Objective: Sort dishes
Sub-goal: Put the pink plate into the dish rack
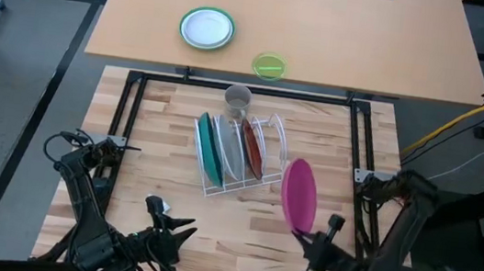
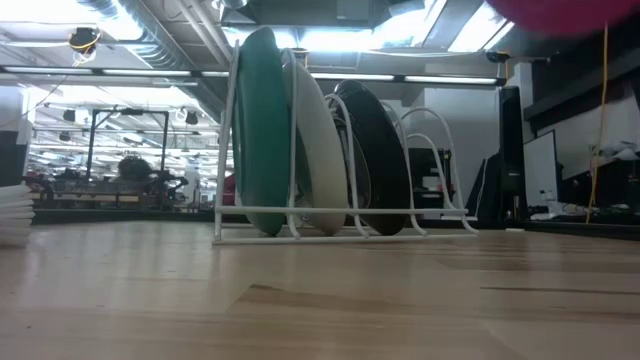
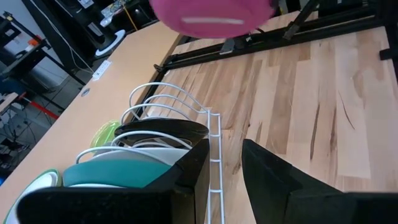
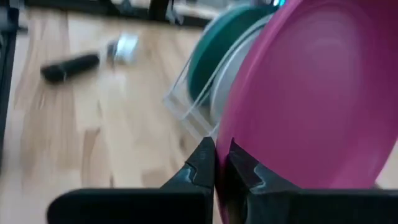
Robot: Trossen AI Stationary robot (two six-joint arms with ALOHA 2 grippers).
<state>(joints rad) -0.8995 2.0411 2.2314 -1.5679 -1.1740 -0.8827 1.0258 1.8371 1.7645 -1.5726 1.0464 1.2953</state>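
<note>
Magenta pink plate held on edge above the bench, just beside the white wire rack on its right-arm side, rim pinched in the clenched right pincer. Teal-green plate, white plate and dark red plate upright in the rack's slots. Left pincer released, near the rack's front.

Magenta plate; teal, white, dark red plates.
</note>
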